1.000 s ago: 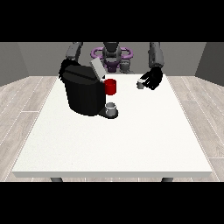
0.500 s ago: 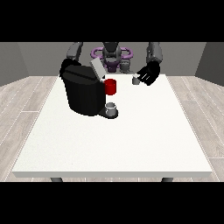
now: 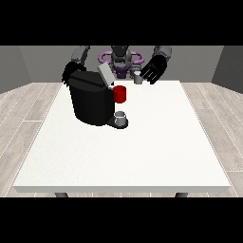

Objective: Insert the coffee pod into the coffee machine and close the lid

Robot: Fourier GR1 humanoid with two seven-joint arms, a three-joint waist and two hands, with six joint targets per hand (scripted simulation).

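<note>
The black coffee machine stands on the left half of the white table, its grey lid tilted up and open. A red part juts from its front above a small grey cup on the drip stand. The hand at the view's right is raised over the table's far edge and pinches a small grey coffee pod, which hangs right of the open lid. The hand at the view's left sits behind the machine's top left corner, partly hidden.
The robot's torso with purple rings stands behind the table's far edge. Bare white tabletop stretches in front of and to the right of the machine. Grey wood floor surrounds the table.
The hand at the view's right has risen and moved left towards the machine's open lid, carrying the pod. The machine, cup and other hand have stayed put.
</note>
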